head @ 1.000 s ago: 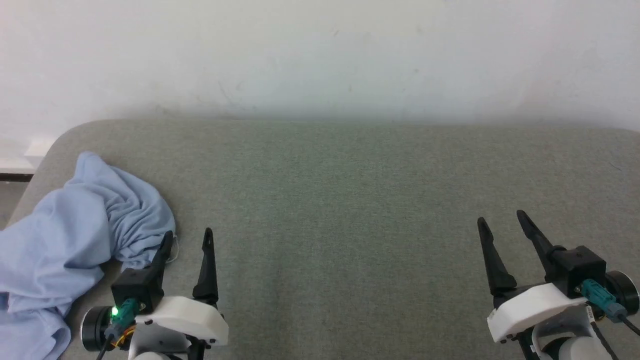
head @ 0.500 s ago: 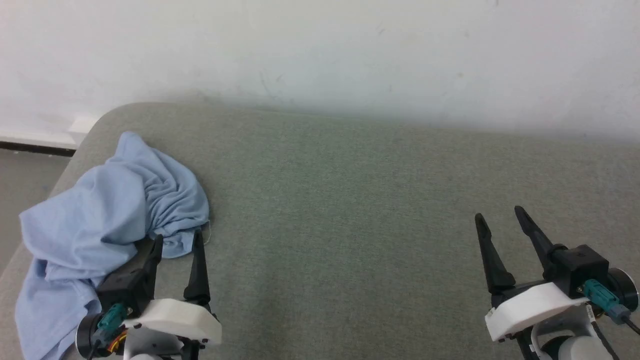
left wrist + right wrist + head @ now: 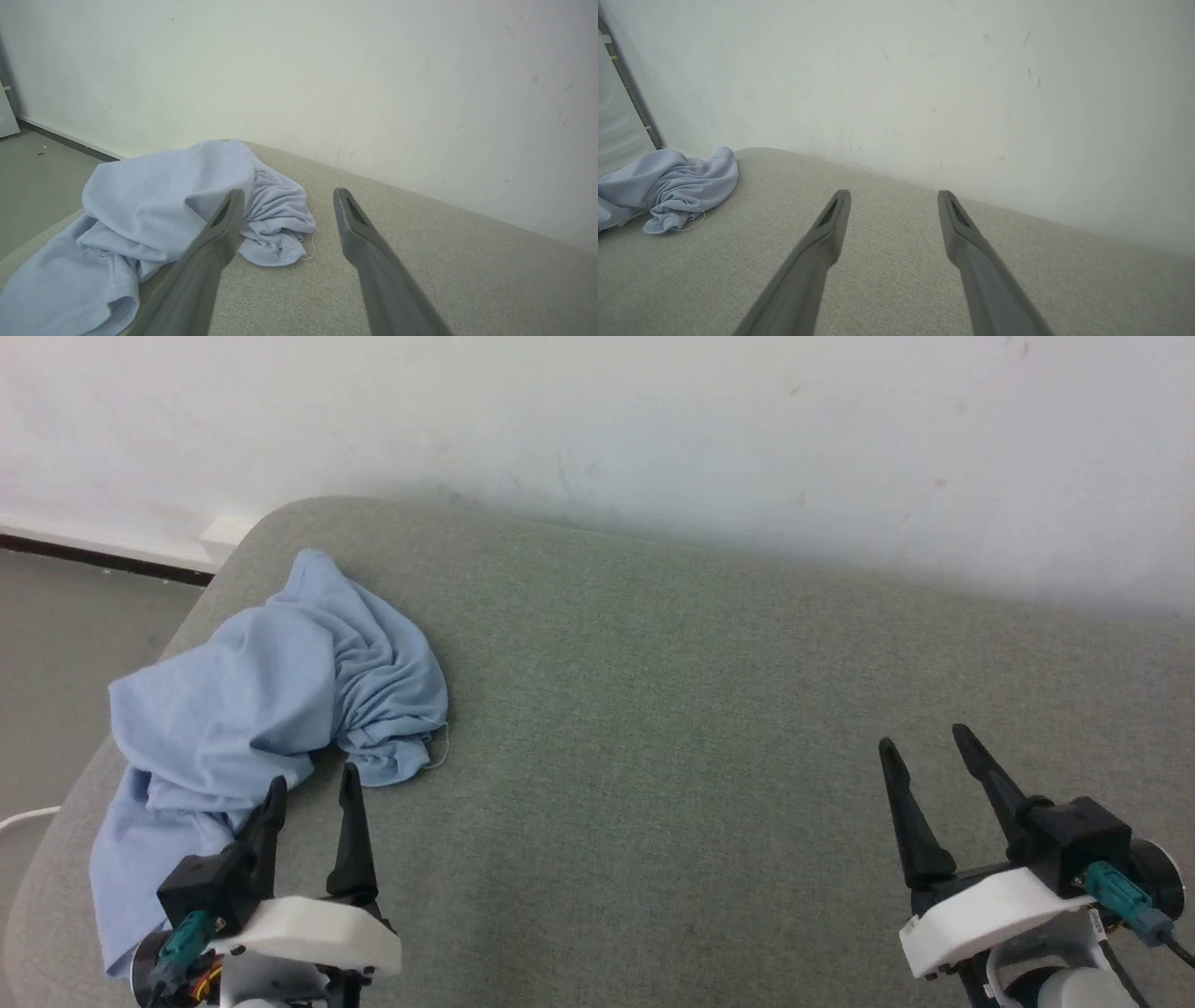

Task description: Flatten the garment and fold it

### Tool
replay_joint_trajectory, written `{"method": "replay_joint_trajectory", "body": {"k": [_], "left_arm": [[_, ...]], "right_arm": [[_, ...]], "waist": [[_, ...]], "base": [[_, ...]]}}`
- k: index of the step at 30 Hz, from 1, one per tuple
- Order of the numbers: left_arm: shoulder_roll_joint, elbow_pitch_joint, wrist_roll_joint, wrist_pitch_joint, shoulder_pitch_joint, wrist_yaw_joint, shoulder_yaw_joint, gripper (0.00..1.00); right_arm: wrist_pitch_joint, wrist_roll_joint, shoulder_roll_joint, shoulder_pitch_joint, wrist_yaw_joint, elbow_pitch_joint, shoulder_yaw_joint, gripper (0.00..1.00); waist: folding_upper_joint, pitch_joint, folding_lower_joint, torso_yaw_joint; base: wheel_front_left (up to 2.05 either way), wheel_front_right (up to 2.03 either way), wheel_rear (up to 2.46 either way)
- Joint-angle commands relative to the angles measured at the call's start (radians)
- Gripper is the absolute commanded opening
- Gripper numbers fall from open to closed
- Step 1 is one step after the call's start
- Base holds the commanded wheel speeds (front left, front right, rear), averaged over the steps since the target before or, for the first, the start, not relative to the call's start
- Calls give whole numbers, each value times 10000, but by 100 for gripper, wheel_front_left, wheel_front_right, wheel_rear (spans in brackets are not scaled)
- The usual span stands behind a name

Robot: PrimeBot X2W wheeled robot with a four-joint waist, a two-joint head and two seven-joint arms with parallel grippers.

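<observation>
The garment (image 3: 271, 700) lies crumpled at the left end of the grey surface (image 3: 653, 709) in the head view. The left gripper (image 3: 314, 777) sits just beside it, fingers spread and empty. The right gripper (image 3: 922, 737) is well apart, also spread and empty. In the left wrist view the bunched garment (image 3: 154, 200) lies ahead and left of the parted fingers (image 3: 215, 242). In the right wrist view the garment (image 3: 677, 182) lies far left of that gripper's parted fingers (image 3: 966, 242).

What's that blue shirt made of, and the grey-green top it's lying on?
The garment: probably thin, soft knit cloth, matte; it crumples into fine gathers. The surface under it: seemingly woven upholstery fabric, matte grey-green, with visible textile grain and a rounded corner.
</observation>
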Motion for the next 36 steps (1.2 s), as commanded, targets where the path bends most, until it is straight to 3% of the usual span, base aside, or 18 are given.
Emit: {"method": "replay_joint_trajectory", "body": {"k": [1,11,16,21,25,36], "left_arm": [[-12,35,-112,-136,-124,95,87,100],[-14,-156,-68,-345,-827,15,514,100],[-4,-197,-15,-450,-2084,-260,876,100],[470,707,-42,-439,-3720,-489,1005,100],[990,1721,-175,255,-4763,-642,983,100],[2441,5856,-1176,4139,-7240,-1183,671,100]], "right_arm": [[-18,101,21,43,-6,-56,14,100],[77,152,24,-89,-7,-130,129,100],[203,60,26,-275,-7,-290,196,100],[372,-95,28,-615,-7,-494,305,100],[441,-135,28,-802,-8,-567,342,100],[406,-123,32,-1457,-8,-432,523,100]], "waist": [[0,107,0,199],[0,504,0,495],[0,972,0,463],[0,1670,-1,242],[0,2099,-1,53],[0,3284,-1,-473]], "base": [[0,0,0],[0,0,0],[0,0,0],[0,0,0],[0,0,0],[0,0,0]]}}
